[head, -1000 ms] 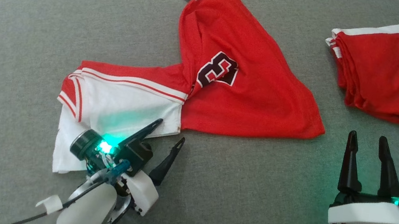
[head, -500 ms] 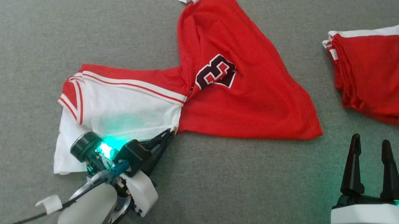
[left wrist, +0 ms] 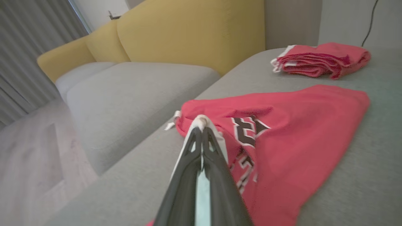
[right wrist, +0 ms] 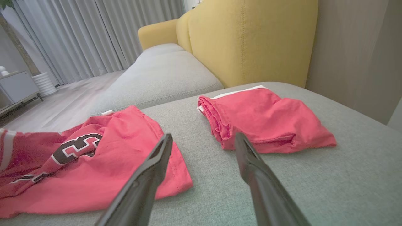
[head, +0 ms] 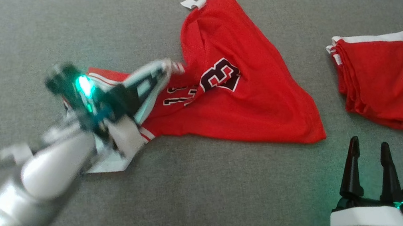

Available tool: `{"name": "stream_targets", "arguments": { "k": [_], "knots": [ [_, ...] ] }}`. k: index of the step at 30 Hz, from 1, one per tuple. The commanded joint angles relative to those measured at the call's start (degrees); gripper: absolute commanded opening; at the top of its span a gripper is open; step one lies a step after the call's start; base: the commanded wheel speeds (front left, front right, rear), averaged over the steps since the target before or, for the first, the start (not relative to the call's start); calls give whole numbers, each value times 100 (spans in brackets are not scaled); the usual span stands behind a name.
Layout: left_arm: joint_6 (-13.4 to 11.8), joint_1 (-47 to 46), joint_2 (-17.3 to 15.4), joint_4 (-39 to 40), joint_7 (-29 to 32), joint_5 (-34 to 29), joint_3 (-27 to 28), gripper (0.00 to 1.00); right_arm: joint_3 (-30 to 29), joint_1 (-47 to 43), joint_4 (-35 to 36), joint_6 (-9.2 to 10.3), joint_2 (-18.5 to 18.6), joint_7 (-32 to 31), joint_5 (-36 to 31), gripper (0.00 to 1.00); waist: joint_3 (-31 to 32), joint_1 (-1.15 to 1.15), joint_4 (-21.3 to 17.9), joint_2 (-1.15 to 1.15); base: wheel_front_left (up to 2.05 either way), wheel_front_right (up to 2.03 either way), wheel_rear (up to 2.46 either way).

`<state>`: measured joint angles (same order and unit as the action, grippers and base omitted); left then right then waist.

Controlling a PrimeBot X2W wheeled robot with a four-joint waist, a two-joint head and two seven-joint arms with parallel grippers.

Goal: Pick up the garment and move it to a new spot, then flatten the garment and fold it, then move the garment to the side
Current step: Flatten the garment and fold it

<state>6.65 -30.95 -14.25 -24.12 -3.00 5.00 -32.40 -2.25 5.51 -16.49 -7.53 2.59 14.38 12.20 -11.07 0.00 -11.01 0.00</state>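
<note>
Pickup stage, garment (head: 250, 108) not yet relocated.
It is clamped by left gripper (left wrist: 201, 125); right gripper (head: 369, 143) jaws are parted; flattening, folding remain.

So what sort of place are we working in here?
Most likely a home living room: the red garment lies on a grey upholstered sofa seat with a yellow backrest beyond it, and there are floor-length curtains and a wood floor.
</note>
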Motion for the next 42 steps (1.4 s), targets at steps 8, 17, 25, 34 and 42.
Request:
{"name": "stream_targets", "arguments": {
  "k": [8,17,25,34,42],
  "knots": [
    [80,-1777,-1270,425,1004,253,-288,0,400,287,218,4,29,62,229,100,-337,0,-250,0,0,0,0],
    [82,-3488,-2430,-466,1466,1103,-1447,0,666,453,287,4,29,62,543,100,-855,0,-721,0,0,0,0],
    [83,-4720,-2853,-1472,1542,1467,-2001,0,808,588,359,4,29,62,726,100,-1340,0,-1042,0,0,0,0],
    [-699,-5570,-2537,-2612,639,1165,-1796,100,914,669,412,4,29,62,713,100,-1532,0,-1099,0,0,0,0],
    [-772,-5355,-1869,-3077,-350,1391,-1745,100,832,717,362,4,29,62,547,100,-1402,0,-752,0,0,0,0]
  ]
}}
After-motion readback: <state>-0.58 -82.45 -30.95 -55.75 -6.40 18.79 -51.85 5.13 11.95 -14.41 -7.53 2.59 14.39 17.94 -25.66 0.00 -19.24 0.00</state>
